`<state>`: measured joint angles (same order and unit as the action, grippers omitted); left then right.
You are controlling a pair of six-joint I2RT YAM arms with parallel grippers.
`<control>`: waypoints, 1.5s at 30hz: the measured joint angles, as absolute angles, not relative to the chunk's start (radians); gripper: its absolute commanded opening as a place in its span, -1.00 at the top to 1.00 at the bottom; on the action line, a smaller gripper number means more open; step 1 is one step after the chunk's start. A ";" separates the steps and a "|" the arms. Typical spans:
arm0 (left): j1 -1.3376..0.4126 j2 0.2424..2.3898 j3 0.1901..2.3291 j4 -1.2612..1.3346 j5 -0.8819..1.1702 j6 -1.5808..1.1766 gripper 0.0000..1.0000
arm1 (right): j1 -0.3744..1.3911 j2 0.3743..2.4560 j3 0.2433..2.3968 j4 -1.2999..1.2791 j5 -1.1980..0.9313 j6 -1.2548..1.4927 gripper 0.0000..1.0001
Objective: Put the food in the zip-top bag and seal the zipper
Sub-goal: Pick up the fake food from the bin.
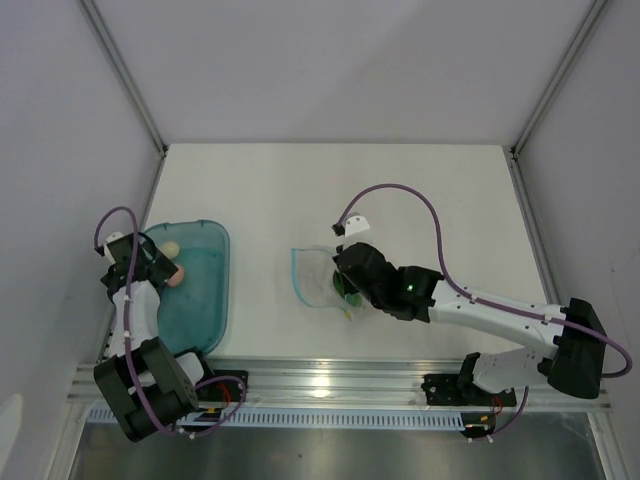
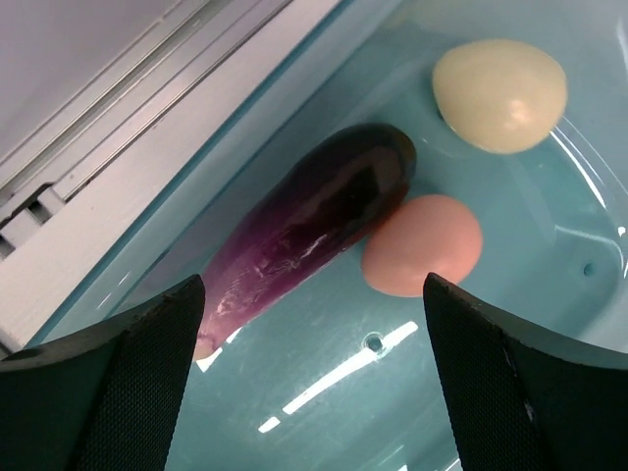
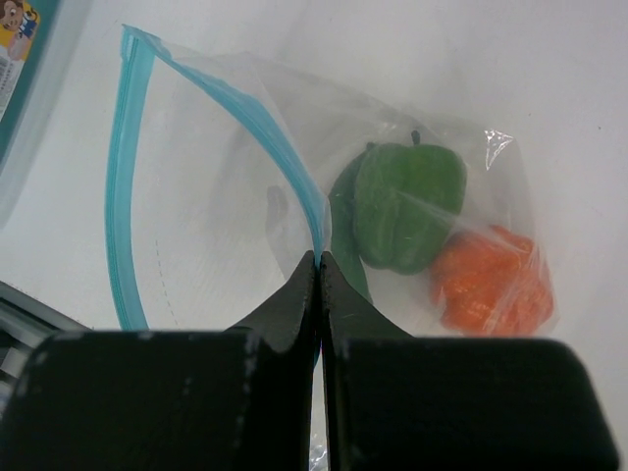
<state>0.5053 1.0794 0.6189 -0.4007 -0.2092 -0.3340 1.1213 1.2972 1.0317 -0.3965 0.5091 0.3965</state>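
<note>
The clear zip-top bag [image 1: 312, 272] lies at mid-table with its mouth gaping towards the left. In the right wrist view the bag [image 3: 226, 196] holds a green bell pepper [image 3: 407, 206], an orange fruit [image 3: 491, 280] and a slim green pod [image 3: 343, 231]. My right gripper [image 3: 321, 257] is shut on the upper light-blue zipper strip [image 3: 235, 108]. My left gripper [image 2: 312, 291] is open and low inside the teal tray [image 2: 392, 402]. Just ahead of it lie the purple eggplant [image 2: 314, 221], a pink egg [image 2: 422, 245] and a cream egg [image 2: 500, 95].
The teal tray [image 1: 200, 300] sits at the table's left near edge, beside the aluminium rail [image 1: 340, 378]. Its corner with a sticker shows in the right wrist view [image 3: 20, 98]. Enclosure walls and frame posts [image 1: 125, 75] stand on both sides.
</note>
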 measured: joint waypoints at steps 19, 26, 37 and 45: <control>0.526 1.110 0.675 -0.405 -0.054 -0.007 -0.57 | 1.034 1.264 0.945 -0.271 0.356 0.339 1.00; 0.527 1.146 0.700 -0.441 0.057 -0.018 -0.54 | 1.025 1.264 0.940 -0.252 0.326 0.334 1.00; 0.485 1.217 0.714 -0.451 0.067 -0.017 -0.37 | 1.017 1.264 0.940 -0.252 0.323 0.327 1.00; 0.463 1.278 0.731 -0.460 0.046 -0.017 -0.30 | 1.017 1.264 0.940 -0.252 0.323 0.327 1.00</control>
<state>0.4625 1.2778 0.7307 -0.4599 0.0463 -0.0174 1.0168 1.2636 0.9398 -0.2516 0.3225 0.3275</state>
